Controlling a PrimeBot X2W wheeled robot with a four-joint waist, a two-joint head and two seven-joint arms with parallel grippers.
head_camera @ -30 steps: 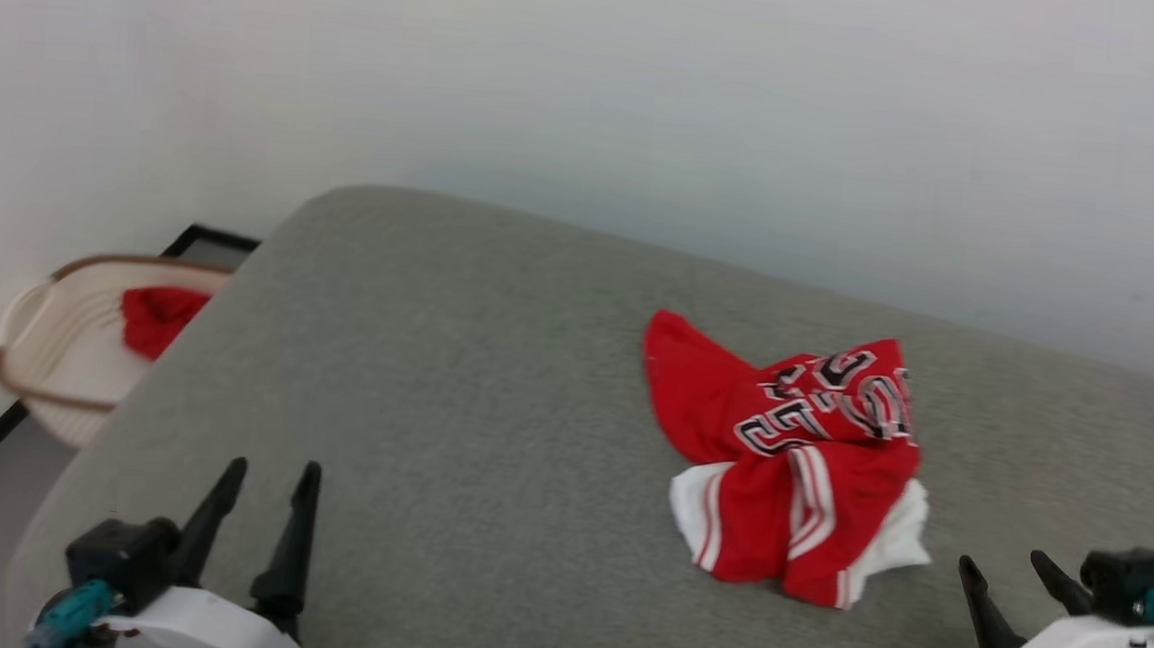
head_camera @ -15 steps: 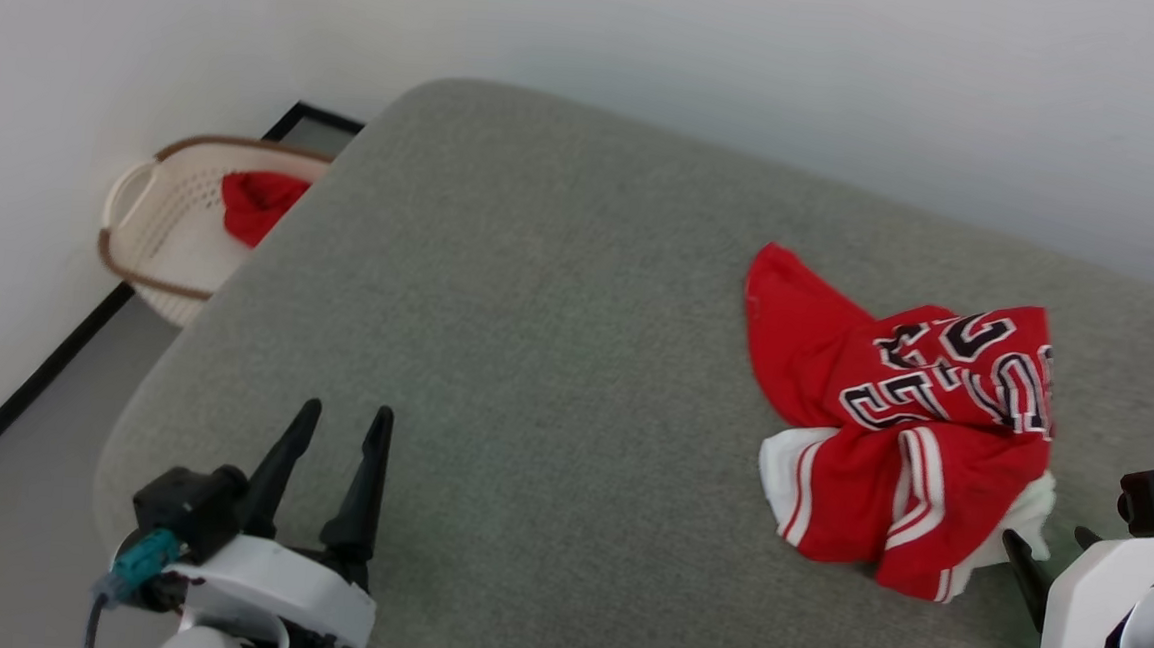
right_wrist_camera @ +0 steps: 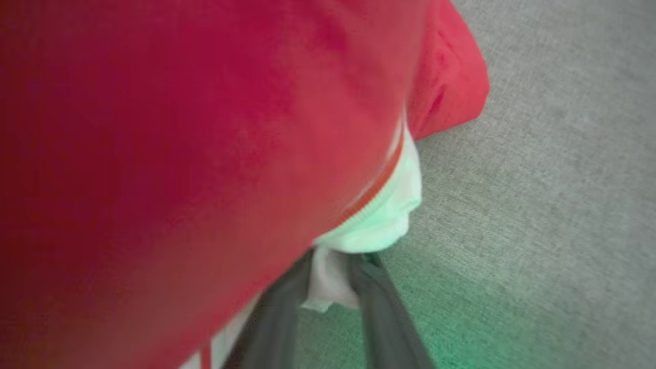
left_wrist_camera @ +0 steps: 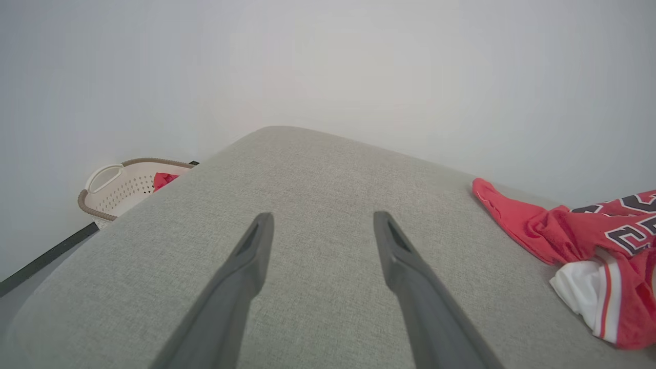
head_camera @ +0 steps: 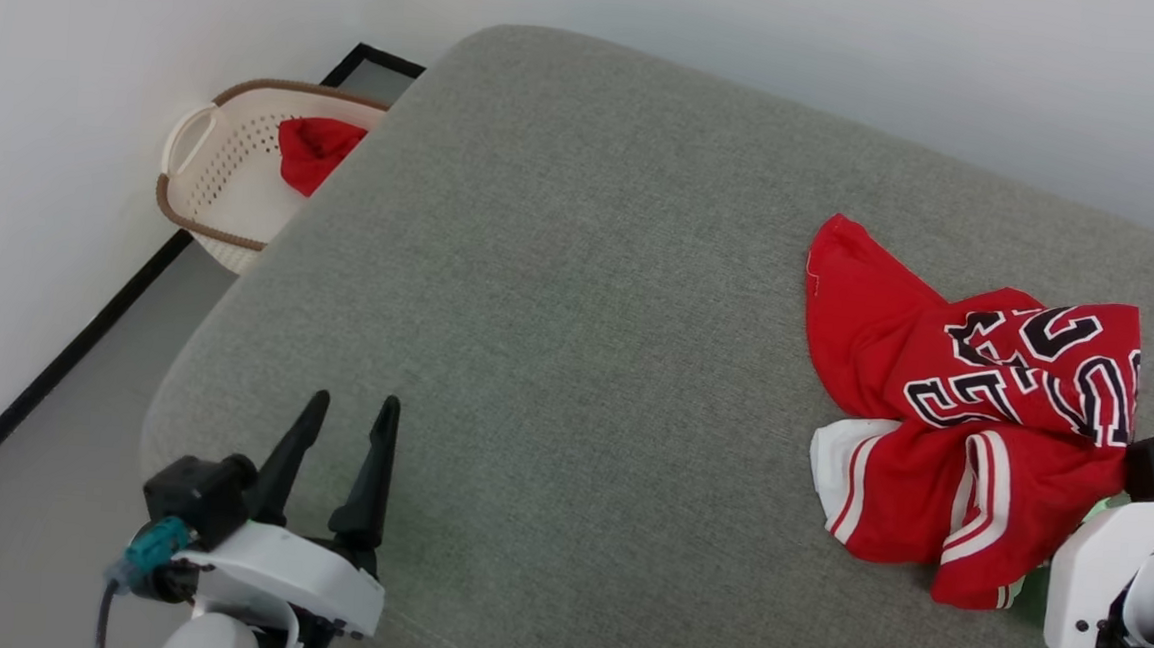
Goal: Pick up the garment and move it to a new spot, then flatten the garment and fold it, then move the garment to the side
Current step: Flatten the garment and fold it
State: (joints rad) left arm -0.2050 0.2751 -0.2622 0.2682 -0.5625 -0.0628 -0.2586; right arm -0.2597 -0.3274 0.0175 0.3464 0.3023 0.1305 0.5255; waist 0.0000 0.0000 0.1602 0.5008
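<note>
the garment (head_camera: 962,418) is lying crumpled on the grey cushion (head_camera: 578,314), right side. the right gripper (right_wrist_camera: 333,266) is seemingly pinching its white sleeve between close-set fingers. the left gripper (head_camera: 355,401) is hovering wide open, empty.

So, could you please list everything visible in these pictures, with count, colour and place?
shirt: one, red with white sleeves and black lettering, crumpled on the cushion's right part
cushion: one, grey, under the shirt
basket: one, cream with brown rim, on the floor by the cushion's far left corner
cloth: one, plain red, inside the basket
wall: one, white, behind
floor: grey, left
left pincer: one, dark, open over bare cushion
right pincer: one, dark, closed around the shirt's white fold
</note>
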